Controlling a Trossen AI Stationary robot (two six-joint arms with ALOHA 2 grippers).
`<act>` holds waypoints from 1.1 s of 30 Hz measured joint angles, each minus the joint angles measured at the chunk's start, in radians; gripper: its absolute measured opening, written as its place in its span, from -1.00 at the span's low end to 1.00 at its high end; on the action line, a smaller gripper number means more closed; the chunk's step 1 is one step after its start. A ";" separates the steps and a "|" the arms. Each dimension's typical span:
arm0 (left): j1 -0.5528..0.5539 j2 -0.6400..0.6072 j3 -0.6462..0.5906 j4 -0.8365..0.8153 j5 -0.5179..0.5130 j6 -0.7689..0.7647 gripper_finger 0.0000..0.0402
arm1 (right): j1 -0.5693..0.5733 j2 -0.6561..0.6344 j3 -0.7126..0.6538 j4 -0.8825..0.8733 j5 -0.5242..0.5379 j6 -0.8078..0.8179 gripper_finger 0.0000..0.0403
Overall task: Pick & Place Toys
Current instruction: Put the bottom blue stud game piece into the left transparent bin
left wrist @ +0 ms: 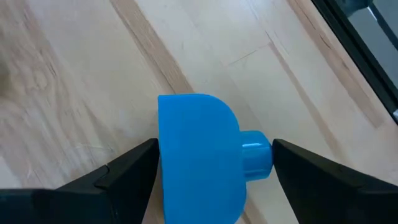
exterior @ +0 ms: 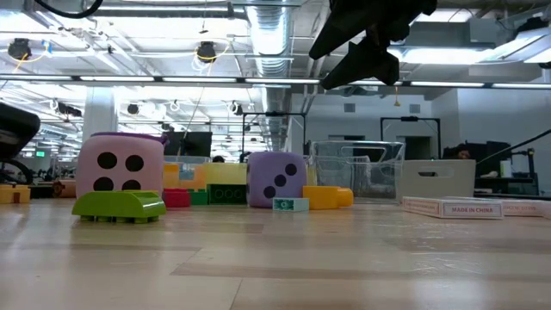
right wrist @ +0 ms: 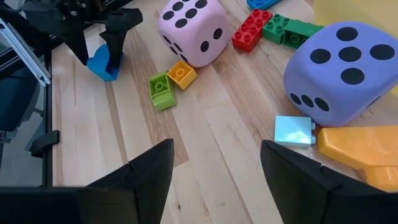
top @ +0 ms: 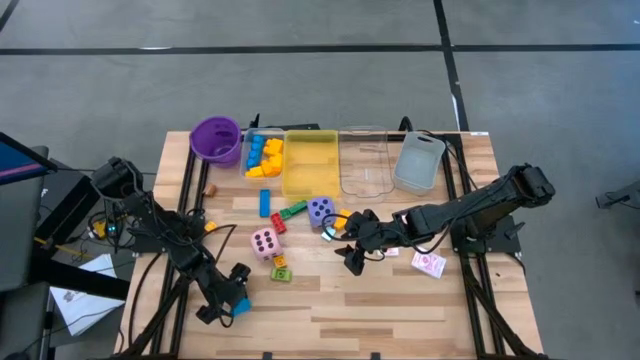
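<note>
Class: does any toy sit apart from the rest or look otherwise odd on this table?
Yes. One blue block sits alone near the table's front edge, far from the cluster by the pink die. The left gripper has its jaws around it. Nothing looks spilled or broken.

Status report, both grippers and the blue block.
Left gripper closed around rounded blue plastic block, near front edge. Right gripper open, empty, above bare wood. Nothing in the way.
</note>
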 joint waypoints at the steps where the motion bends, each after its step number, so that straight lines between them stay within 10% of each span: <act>1: 0.000 0.000 0.000 0.000 0.000 0.000 0.51 | 0.000 0.000 0.000 0.000 0.000 0.000 0.17; 33: 0.143 -0.157 0.002 0.257 -0.193 -0.056 -0.04 | 0.000 0.000 0.000 0.001 0.000 0.026 0.17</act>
